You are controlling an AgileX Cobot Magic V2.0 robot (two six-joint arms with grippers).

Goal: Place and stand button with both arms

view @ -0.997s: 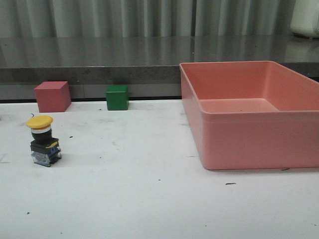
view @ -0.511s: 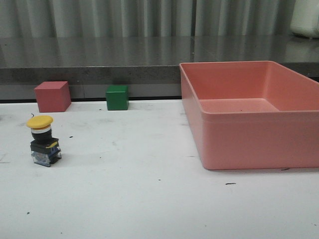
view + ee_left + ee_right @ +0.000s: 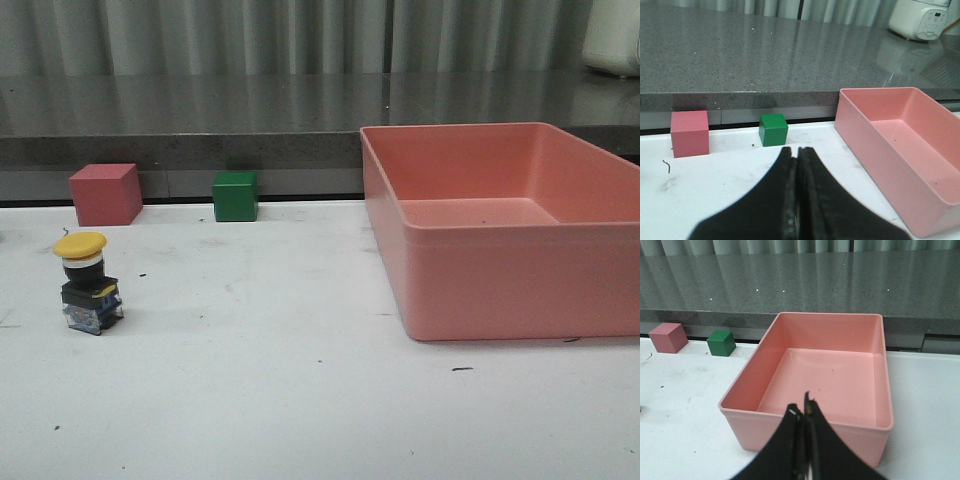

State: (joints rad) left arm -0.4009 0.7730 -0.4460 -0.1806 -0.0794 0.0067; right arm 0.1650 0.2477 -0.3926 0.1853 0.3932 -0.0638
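Note:
The button (image 3: 85, 280) stands upright on the white table at the left of the front view: yellow mushroom cap on top, black-white collar, dark base with blue and yellow bits. Neither arm shows in the front view. My left gripper (image 3: 793, 150) is shut with nothing between its fingers; the button does not show in its wrist view. My right gripper (image 3: 802, 410) is also shut and empty, raised in front of the pink bin (image 3: 880, 430).
A large pink bin (image 3: 500, 290) fills the right side of the table. A red cube (image 3: 105, 193) and a green cube (image 3: 235, 196) sit at the table's back edge, before a dark stone ledge (image 3: 200, 140). A white appliance (image 3: 920, 20) stands on the ledge, far right.

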